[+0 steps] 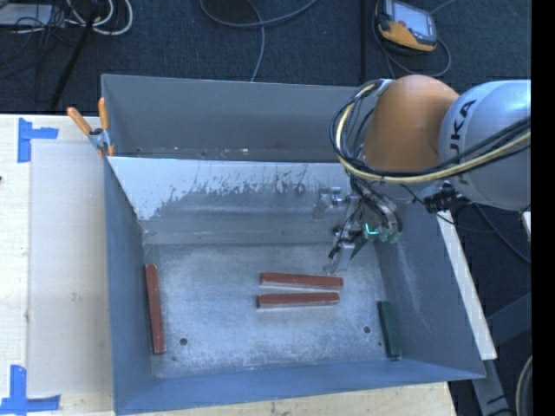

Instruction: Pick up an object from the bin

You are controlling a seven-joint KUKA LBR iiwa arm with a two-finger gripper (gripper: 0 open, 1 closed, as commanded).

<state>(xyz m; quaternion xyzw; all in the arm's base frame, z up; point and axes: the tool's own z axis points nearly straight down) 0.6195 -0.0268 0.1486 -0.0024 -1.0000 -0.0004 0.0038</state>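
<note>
My gripper (340,254) hangs in the right half of the bin, its fingertips just above and behind the right end of a reddish-brown stick (300,281) lying flat on the floor. A second, similar stick (297,300) lies parallel just in front of the first. Nothing shows between the fingers. The fingers look close together, but I cannot make out their state.
A third reddish-brown stick (154,308) lies along the left wall. A dark green stick (388,328) rests against the right wall near the front corner. The arm with its orange cover and cables leans over the bin's right rim.
</note>
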